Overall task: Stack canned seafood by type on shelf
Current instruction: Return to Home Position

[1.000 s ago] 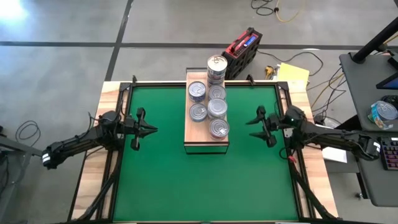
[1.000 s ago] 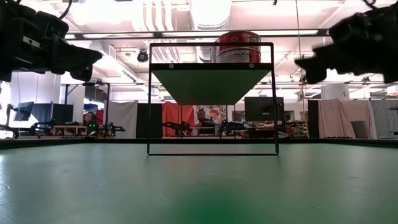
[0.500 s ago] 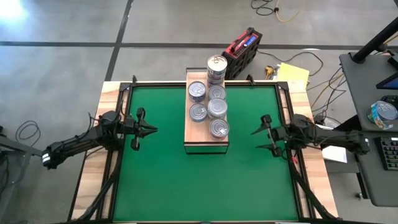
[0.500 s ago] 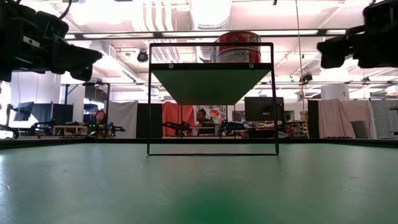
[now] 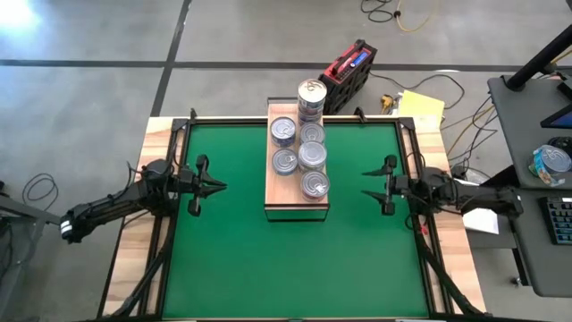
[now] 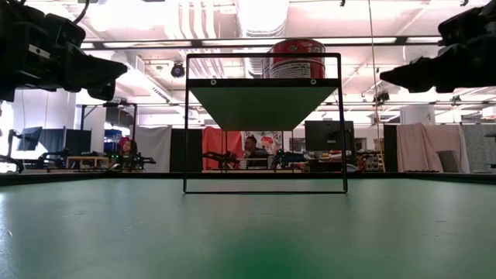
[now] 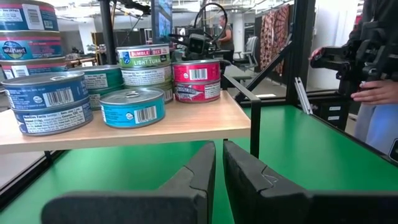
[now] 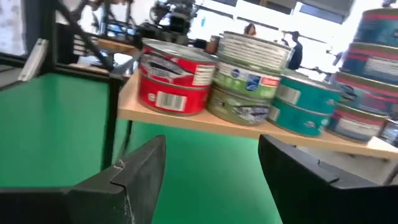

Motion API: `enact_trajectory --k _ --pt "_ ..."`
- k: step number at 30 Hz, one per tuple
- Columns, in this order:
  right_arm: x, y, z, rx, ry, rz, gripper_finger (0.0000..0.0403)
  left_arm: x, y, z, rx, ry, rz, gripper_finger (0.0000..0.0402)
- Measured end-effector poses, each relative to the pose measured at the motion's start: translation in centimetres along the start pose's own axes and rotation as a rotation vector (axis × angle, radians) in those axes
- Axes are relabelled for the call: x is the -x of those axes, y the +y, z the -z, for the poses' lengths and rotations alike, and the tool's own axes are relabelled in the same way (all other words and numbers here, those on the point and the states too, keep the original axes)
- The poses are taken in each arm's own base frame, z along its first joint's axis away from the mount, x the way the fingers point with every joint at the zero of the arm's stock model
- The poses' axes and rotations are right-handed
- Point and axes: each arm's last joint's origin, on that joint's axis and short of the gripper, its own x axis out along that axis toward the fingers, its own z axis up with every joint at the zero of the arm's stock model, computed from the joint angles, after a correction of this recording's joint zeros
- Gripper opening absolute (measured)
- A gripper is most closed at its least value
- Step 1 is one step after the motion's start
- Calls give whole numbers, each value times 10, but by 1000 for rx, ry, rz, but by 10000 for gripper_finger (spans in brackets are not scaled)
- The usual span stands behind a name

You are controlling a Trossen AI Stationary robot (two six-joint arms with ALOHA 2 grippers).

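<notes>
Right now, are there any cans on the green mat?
No, all the cans sit on the shelf, and none is on the mat.

We hold both arms raised and stretched inward, facing each other. Our left tool (image 5: 218,186) points toward the right arm, fingers pressed nearly together. Our right tool (image 5: 367,183) points toward the left arm, fingers partly open.

You see the shelf (image 5: 284,193) from straight overhead; the low camera faces it level across the desk (image 6: 248,232); both wrist cameras, nearer, look at its cans (image 7: 132,106) from opposite sides.
</notes>
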Motion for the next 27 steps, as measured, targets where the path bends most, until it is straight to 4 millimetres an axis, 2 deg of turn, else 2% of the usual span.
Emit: enact_trajectory --k 10,27 --pt "0 5 0 44 -4 -30 238 0 0 0 0 1 0 16" --pt "-2 5 0 59 8 -34 269 0 0 0 0 1 0 16"
